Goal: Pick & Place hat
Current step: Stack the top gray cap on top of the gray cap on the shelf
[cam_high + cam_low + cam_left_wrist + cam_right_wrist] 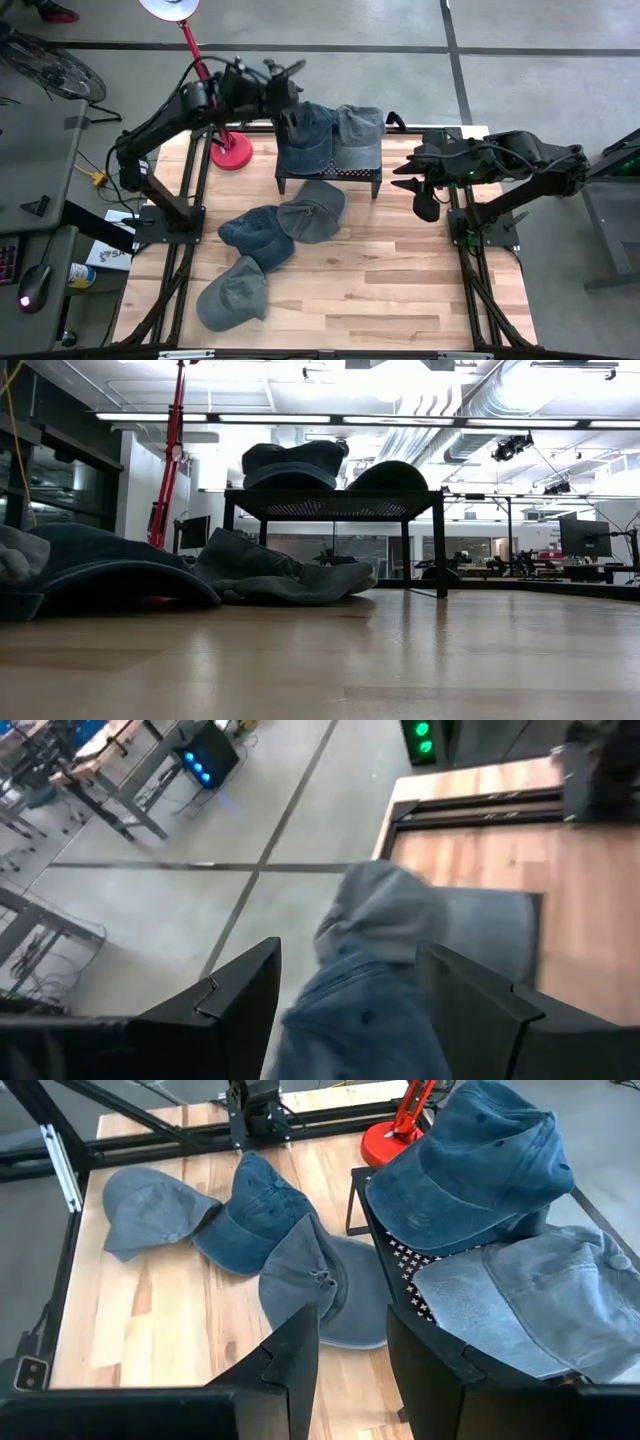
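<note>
On the black stand (330, 172) at the far side of the worktop (400, 280), a dark blue hat (305, 137) sits on the left with a grey-blue hat (358, 130) beside it on the right. The left gripper (290, 118) hangs over the dark blue hat with its fingers (235, 1000) spread wide, holding nothing. The right gripper (418, 188) waits right of the stand, fingers (300, 1350) narrowly parted and empty, while three more hats lie near the stand: one grey (313, 209), one navy (258, 235), one grey (234, 293).
</note>
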### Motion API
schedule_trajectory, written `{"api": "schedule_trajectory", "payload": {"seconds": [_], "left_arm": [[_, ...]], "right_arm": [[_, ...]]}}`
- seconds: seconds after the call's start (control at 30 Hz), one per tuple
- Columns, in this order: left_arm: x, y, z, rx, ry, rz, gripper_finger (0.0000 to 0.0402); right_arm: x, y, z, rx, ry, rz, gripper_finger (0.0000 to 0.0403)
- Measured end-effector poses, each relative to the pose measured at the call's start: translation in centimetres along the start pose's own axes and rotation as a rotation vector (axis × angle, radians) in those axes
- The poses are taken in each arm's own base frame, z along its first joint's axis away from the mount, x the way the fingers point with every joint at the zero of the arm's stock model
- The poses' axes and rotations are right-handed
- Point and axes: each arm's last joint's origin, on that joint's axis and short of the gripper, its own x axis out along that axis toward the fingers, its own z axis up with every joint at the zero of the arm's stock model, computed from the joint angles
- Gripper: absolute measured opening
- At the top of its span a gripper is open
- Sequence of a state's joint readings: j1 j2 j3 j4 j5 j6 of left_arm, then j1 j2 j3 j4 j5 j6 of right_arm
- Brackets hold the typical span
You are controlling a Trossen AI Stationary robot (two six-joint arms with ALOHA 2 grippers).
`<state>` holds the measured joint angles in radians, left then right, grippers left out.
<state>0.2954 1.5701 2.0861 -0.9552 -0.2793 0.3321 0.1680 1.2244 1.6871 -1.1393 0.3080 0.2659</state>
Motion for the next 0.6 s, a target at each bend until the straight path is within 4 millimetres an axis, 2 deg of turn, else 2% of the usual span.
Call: {"api": "schedule_trajectory", "payload": {"seconds": [0.23, 0.6], "left_arm": [[-1.8, -4.9, 0.6, -0.06, 0.047, -0.047, 0.0227], [-5.4, -10.8, -0.1, -0.283, 0.159, -0.062, 0.0227]], "right_arm": [[2.4, 1.2, 0.1, -0.058, 0.083, 0.07, 0.0113], [9.3, 5.7, -1.1, -0.369, 0.301, 0.13, 0.0113]]}}
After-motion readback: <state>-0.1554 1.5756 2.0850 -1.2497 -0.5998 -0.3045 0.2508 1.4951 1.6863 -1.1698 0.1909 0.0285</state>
